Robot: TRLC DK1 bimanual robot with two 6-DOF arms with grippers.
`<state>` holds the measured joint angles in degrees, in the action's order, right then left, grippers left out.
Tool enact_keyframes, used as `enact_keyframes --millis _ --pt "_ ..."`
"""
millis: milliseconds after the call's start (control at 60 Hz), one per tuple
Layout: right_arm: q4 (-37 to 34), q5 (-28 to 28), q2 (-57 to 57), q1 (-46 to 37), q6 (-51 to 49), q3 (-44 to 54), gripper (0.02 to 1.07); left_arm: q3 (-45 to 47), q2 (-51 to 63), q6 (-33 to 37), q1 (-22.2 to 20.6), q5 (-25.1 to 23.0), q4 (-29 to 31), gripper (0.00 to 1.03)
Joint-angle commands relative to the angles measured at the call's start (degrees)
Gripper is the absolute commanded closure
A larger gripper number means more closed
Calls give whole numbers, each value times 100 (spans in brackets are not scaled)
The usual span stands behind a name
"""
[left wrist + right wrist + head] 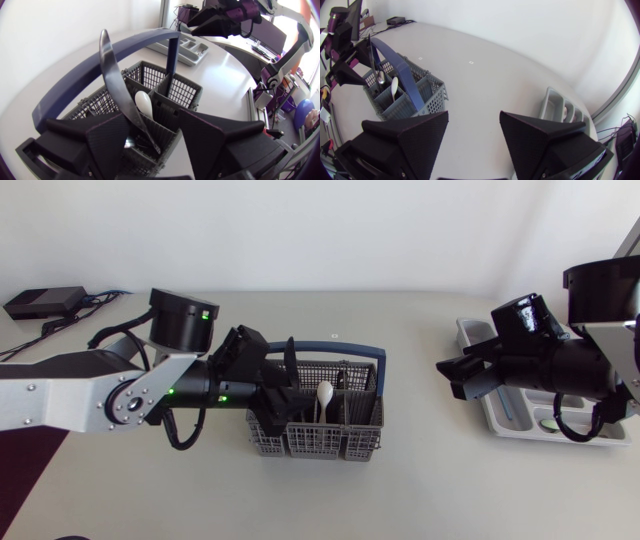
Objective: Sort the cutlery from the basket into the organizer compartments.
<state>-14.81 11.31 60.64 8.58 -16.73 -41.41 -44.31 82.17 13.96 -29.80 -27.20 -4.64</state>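
Cutlery at centre frame: a long grey metal utensil (114, 75) stands tilted between the left gripper's (154, 120) wide-spread fingers, not clamped.
Stiff, slick and light, I'd judge, so pinch its slim handle on the flat sides. The grey mesh basket (365, 442) also holds a white plastic spoon (324, 393). The pale grey organizer tray (478, 330) sits far right, contents unclear. The right gripper (473, 116) hangs wide and empty.

One basket (315, 444), one organizer (497, 416), one white spoon (324, 392), some metal utensils (112, 75).

robotics lab, left arm (70, 390), right arm (560, 365), white table (420, 490)
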Motion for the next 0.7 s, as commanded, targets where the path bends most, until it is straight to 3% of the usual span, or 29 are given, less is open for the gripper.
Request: enact_keyframes --millis 0,83,317,683 --pt "39 -24 -61 47 -85 151 32 -306 317 90 1 -84 -72 49" --pt "39 -24 -105 47 -111 195 32 -411 458 90 18 -84 -72 57" --pt "57 3 -158 83 -164 291 32 -499 757 107 9 -57 -230 100" --pt "48 -15 -228 179 -190 388 32 46 53 318 -26 -48 -177 100"
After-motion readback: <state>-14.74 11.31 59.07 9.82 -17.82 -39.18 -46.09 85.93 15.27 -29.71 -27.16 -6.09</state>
